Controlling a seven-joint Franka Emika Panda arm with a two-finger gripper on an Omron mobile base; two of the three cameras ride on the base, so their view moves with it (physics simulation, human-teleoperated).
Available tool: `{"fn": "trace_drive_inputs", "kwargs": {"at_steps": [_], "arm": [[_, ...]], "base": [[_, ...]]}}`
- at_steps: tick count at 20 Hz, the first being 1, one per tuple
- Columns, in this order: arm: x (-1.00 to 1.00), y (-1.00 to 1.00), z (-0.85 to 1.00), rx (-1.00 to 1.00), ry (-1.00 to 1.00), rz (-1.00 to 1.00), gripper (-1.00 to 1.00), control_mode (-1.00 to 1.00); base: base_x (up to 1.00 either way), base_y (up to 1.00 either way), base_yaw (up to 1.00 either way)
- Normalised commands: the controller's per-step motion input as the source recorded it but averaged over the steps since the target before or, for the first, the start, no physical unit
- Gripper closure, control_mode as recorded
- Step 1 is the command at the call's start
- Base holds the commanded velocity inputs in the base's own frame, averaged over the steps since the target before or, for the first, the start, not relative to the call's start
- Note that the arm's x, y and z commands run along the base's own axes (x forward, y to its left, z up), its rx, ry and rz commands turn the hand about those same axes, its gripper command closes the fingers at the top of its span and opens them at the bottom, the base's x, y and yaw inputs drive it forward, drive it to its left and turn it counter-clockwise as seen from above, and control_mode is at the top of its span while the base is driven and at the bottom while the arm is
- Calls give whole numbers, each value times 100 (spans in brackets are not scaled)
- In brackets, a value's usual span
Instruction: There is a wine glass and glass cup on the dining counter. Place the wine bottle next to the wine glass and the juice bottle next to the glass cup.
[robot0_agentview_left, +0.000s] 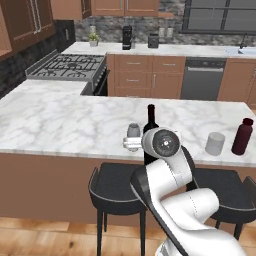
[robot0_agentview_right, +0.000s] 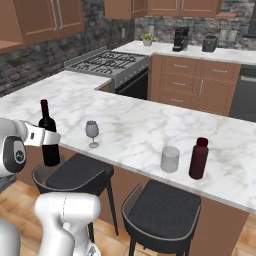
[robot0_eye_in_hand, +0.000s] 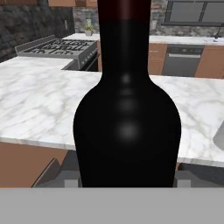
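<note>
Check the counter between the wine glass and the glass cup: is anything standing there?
Nothing. In the right base view the stretch of dining counter between the wine glass and the glass cup is bare marble.

Wine glass (robot0_agentview_right: 91, 133) left of glass cup (robot0_agentview_right: 170, 159) and juice bottle (robot0_agentview_right: 198, 158) on dining counter (robot0_agentview_right: 135, 125).

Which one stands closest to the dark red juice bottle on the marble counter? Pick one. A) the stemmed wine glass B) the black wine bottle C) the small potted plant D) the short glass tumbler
D: the short glass tumbler stands just beside the juice bottle on the marble counter, while the wine glass and the wine bottle held in the gripper are farther off.
</note>
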Motion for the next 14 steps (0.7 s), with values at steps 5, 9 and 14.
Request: {"fn": "trace_drive_inputs", "kwargs": {"at_steps": [5, 9, 14], "arm": [[0, 0, 0, 0, 0, 0, 100, 100], [25, -2, 8, 3, -1, 0, 100, -100], [37, -5, 18, 6, -2, 10, 100, -100]], "base": [[1, 0, 0], [0, 0, 0], [0, 0, 0]]}}
